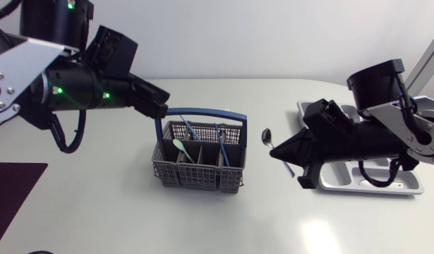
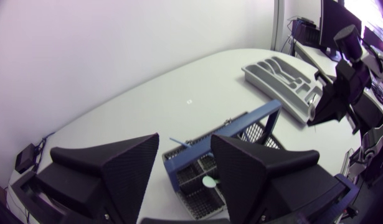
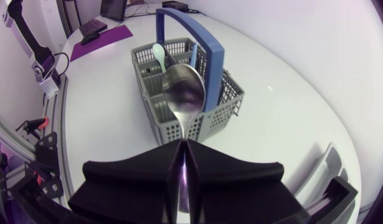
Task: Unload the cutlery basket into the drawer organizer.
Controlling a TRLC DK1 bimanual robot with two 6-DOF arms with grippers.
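Note:
The grey cutlery basket (image 1: 199,166) with a blue handle (image 1: 202,111) stands mid-table and holds a pale green spoon (image 1: 178,147) and blue-handled pieces (image 1: 221,134). My left gripper (image 1: 159,104) hovers at the basket's left handle end, open and with nothing in it; in its own view the basket (image 2: 197,180) shows between the fingers (image 2: 122,165). My right gripper (image 1: 277,150), between basket and organizer, is shut on a metal spoon (image 1: 266,134), bowl upward. In the right wrist view the spoon (image 3: 185,93) sticks out ahead of the gripper (image 3: 184,146), towards the basket (image 3: 227,102).
The grey drawer organizer (image 1: 407,188) lies at the right under my right arm, also seen as the organizer (image 2: 281,78) in the left wrist view. A dark purple mat (image 1: 12,187) covers the near left corner.

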